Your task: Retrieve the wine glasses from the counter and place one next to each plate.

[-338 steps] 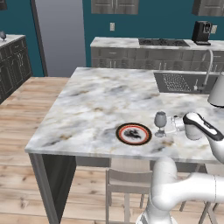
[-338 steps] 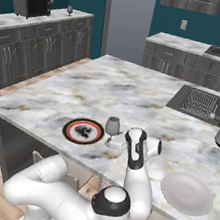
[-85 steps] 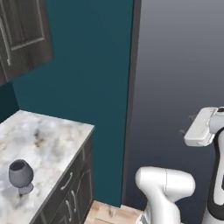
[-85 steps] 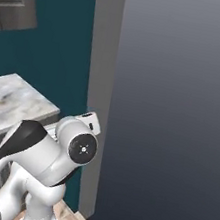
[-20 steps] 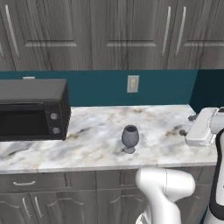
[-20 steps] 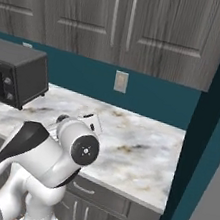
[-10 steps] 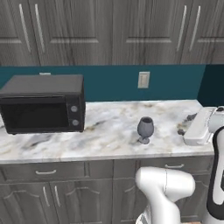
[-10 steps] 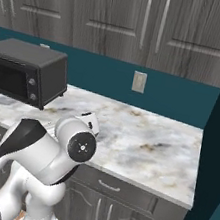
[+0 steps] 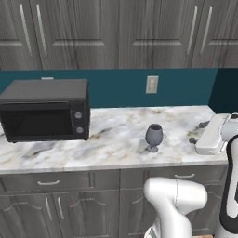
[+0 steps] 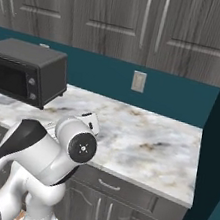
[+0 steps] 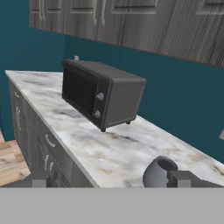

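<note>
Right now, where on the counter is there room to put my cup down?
The counter has bare marble between the microwave and the wine glass, along the front edge before them, and behind the glass, under the wall outlet. There is also room right of the glass, past the open gripper.

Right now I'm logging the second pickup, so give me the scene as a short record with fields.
target: wine glass, upright on the counter, not held
left of glass: black microwave, apart from it
wall: outlet above the counter
gripper: jaws open, empty, level with the glass bowl
arm: right of the glass, not touching it
</note>
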